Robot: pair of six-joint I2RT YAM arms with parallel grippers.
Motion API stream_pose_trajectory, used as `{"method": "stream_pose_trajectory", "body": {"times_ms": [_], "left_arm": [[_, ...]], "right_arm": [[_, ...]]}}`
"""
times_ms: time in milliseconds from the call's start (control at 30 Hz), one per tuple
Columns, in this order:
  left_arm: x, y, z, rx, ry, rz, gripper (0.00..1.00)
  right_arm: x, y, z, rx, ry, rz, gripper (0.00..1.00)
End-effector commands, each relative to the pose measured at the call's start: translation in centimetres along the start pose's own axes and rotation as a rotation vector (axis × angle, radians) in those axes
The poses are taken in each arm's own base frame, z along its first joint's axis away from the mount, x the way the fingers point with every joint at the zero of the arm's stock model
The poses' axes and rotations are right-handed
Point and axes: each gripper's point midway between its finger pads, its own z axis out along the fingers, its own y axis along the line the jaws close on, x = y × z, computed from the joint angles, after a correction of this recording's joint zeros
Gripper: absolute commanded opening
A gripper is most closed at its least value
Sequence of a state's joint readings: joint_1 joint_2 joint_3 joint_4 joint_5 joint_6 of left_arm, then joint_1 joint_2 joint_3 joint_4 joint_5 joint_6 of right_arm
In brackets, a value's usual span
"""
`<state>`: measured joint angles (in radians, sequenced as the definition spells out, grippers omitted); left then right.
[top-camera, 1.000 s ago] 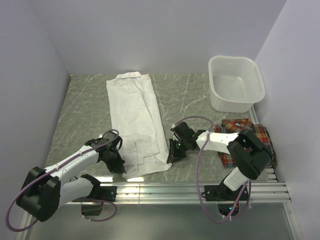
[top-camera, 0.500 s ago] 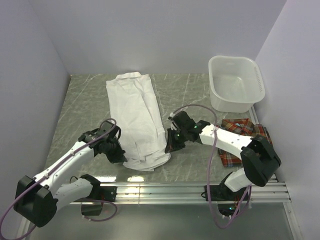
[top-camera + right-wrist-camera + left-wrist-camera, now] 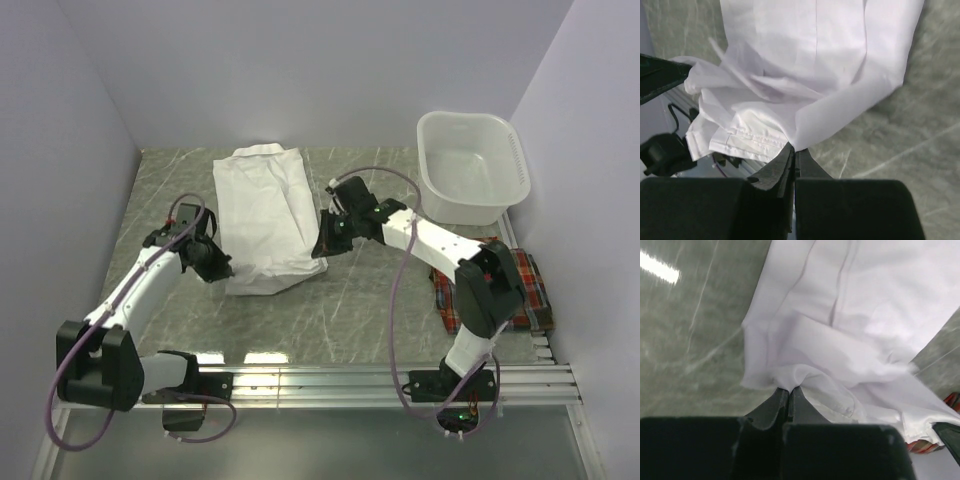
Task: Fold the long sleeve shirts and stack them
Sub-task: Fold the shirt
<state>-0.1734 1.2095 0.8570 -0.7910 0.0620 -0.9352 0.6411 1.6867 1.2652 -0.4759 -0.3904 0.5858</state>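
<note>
No text, label, brand mark, number or sign can be read in any of the three views.

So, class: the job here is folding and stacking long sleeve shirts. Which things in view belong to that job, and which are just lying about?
Part of the job: white shirt, pinched by the left gripper and right gripper; plaid shirt.
Just lying about: white plastic basin.
</note>
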Motion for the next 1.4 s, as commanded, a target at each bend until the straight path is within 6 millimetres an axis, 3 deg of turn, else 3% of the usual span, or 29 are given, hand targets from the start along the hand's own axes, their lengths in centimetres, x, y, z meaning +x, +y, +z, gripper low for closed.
{"method": "stream_pose_trajectory", "body": {"times_ms": [0, 33, 133, 200, 400, 567, 733, 833, 1067, 1367], "left_arm": [[-4.8, -3.5, -0.2, 0.087, -0.132, 0.027, 0.00], [-6.0, -3.8, -0.2, 0.096, -0.155, 0.021, 0.01], [-8.7, -5.3, 0.0, 0.115, -0.200, 0.008, 0.01], [-9.8, -5.5, 0.3, 0.107, -0.214, -0.001, 0.00], [-13.1, -5.7, 3.1, 0.070, -0.230, -0.008, 0.01], [-14.7, -6.1, 5.6, 0.059, -0.230, 0.002, 0.01], [-15.9, -6.7, 7.7, 0.060, -0.238, 0.042, 0.03], [-16.6, -6.8, 8.4, 0.057, -0.265, 0.061, 0.05], [-18.4, -8.6, 7.8, 0.110, -0.319, 0.098, 0.09], [-18.2, -9.9, 8.9, 0.170, -0.295, 0.140, 0.19]], "right_arm": [[-3.8, 0.6, 0.4, -0.030, -0.044, -0.001, 0.00], [-5.1, 1.6, 0.2, -0.056, -0.059, -0.020, 0.00], [-7.6, 1.1, 1.7, -0.033, -0.072, -0.022, 0.00], [-9.8, 1.8, 1.5, -0.049, -0.106, -0.031, 0.00], [-13.3, 1.1, 3.8, -0.062, -0.137, -0.031, 0.01], [-14.2, -0.2, 7.0, -0.063, -0.124, -0.024, 0.04], [-14.9, -1.1, 8.9, -0.075, -0.135, -0.014, 0.05], [-15.5, -1.4, 9.0, -0.078, -0.149, -0.012, 0.08], [-17.0, -1.2, 8.0, -0.081, -0.201, -0.033, 0.11], [-18.4, -1.5, 7.0, -0.058, -0.259, -0.024, 0.16]]}}
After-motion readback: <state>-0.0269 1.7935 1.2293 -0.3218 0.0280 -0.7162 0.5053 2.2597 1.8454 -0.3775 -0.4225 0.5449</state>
